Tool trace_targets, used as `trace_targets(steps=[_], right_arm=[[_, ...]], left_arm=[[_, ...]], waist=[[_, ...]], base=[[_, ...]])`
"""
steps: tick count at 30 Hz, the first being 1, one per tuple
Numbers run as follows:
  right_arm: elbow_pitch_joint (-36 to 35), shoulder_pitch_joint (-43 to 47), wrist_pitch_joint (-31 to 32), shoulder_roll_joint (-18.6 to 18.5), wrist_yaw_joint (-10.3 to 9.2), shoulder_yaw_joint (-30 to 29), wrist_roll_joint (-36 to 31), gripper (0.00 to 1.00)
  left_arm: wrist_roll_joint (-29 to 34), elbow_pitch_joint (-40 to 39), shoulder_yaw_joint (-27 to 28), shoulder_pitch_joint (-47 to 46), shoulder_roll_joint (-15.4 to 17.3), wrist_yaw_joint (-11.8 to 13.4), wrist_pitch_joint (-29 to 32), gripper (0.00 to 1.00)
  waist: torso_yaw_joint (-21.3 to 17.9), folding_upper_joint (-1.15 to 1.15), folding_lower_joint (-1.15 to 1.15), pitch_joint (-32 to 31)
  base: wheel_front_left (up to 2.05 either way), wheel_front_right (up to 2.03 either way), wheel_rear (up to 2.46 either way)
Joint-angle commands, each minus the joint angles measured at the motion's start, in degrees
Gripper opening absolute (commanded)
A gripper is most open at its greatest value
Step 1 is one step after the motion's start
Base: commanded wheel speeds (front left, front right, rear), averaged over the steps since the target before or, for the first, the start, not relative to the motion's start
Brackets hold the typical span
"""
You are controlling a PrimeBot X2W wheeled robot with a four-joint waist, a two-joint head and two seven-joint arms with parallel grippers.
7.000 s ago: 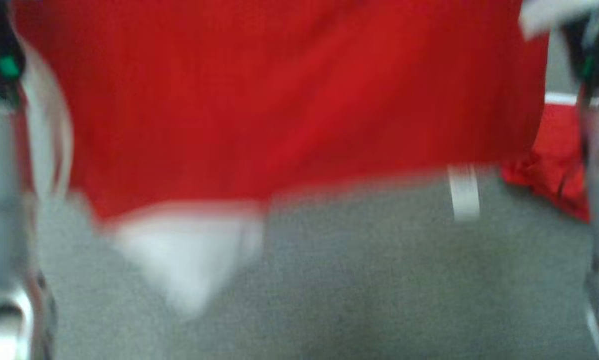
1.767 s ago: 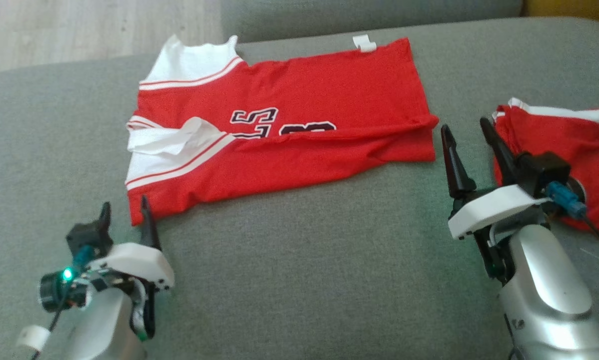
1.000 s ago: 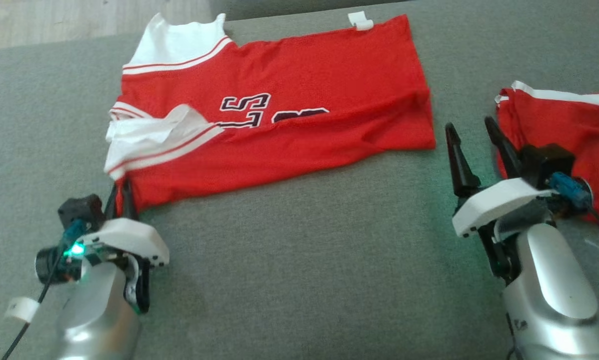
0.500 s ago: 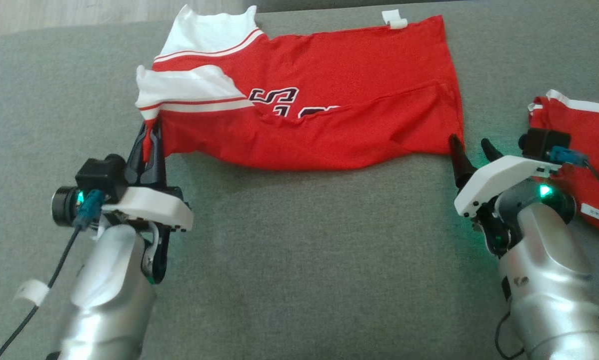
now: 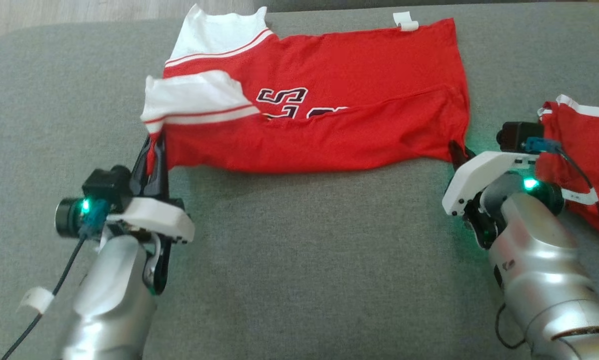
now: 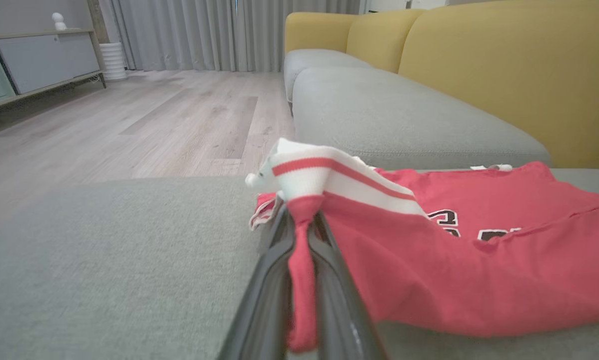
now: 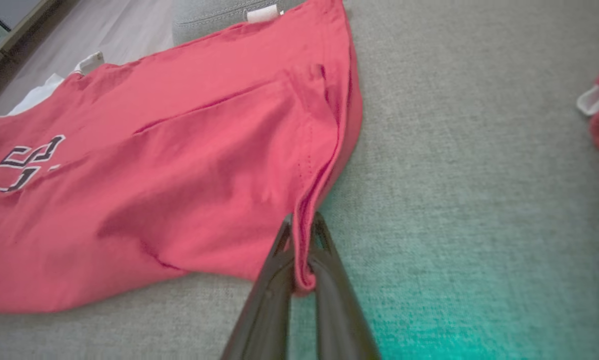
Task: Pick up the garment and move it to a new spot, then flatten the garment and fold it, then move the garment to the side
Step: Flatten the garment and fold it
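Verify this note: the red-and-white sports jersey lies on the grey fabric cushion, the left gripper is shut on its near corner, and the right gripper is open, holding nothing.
One part is wrong: the right gripper is not open. The right wrist view shows its fingers shut on the other near corner of the red-and-white sports jersey. The rest stands.

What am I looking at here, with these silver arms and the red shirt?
These are a wheeled robot's two arms, each ending in a two-fingered gripper. One picture looks down from its head camera; the other two look along each gripper's fingers from the wrists. A red and white jersey lies on a grey sofa cushion. The left gripper pinches its near corner by the white-striped shoulder; the right gripper pinches the near hem corner. Another red garment lies to the right.
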Motion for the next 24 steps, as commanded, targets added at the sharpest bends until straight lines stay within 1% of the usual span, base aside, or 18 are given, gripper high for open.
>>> trace_targets(steps=[1, 3, 5, 11, 16, 20, 23, 24], right_arm=[[-0.2, -1.7, -0.7, 0.9, -0.04, 0.8, -1.1, 0.0], [1.7, -2.2, -2.1, 0.8, -0.04, -0.7, -4.1, 0.0], [2.5, -2.2, -2.6, 0.6, -0.04, -1.4, -5.7, 0.0], [2.8, -0.7, -3.5, 0.4, -0.04, -0.2, -7.9, 0.0], [0.5, 2.7, -4.4, 0.6, -0.04, 2.6, -5.5, 0.0], [-3.0, 7.0, -4.1, 0.7, -0.04, 5.4, -2.7, 0.0], [-6.7, 11.2, -3.3, 0.7, -0.04, 7.1, -0.7, 0.0], [-6.7, 11.2, -3.3, 0.7, -0.04, 7.1, -0.7, 0.0]], left_arm=[[-0.1, -1.1, 2.0, -0.8, 2.0, 0.3, -0.7, 0.0], [-0.5, 0.1, 2.6, -0.4, 2.6, 0.6, -0.7, 0.0], [-0.8, 0.9, 3.0, 0.1, 3.0, 0.8, -0.7, 0.0], [-1.2, 2.6, 3.5, 2.3, 3.8, 1.0, -0.7, 0.0], [-1.5, 2.2, 3.3, 5.9, 4.0, 1.1, -0.7, 0.0], [-2.1, 0.0, 3.0, 10.5, 4.2, 0.9, -0.4, 0.0], [-2.6, -2.9, 2.8, 14.9, 4.7, 1.3, 0.7, 0.0], [-2.6, -2.9, 2.8, 14.9, 4.7, 1.3, 0.7, 0.0]], waist=[[-0.2, 0.0, 0.0, -0.3], [-0.6, 0.0, 0.0, -1.0], [-1.0, 0.0, 0.0, -1.7], [-2.0, 0.0, 0.0, -4.6], [-2.9, 0.0, 0.0, -8.3], [-3.9, 0.0, 0.0, -11.4], [-4.6, 0.0, 0.0, -13.7], [-4.6, 0.0, 0.0, -13.7]], base=[[0.0, 0.0, 0.0], [0.0, 0.0, 0.0], [0.0, 0.0, 0.0], [0.0, 0.0, 0.0], [0.0, 0.0, 0.0], [0.0, 0.0, 0.0], [0.0, 0.0, 0.0], [0.0, 0.0, 0.0]])
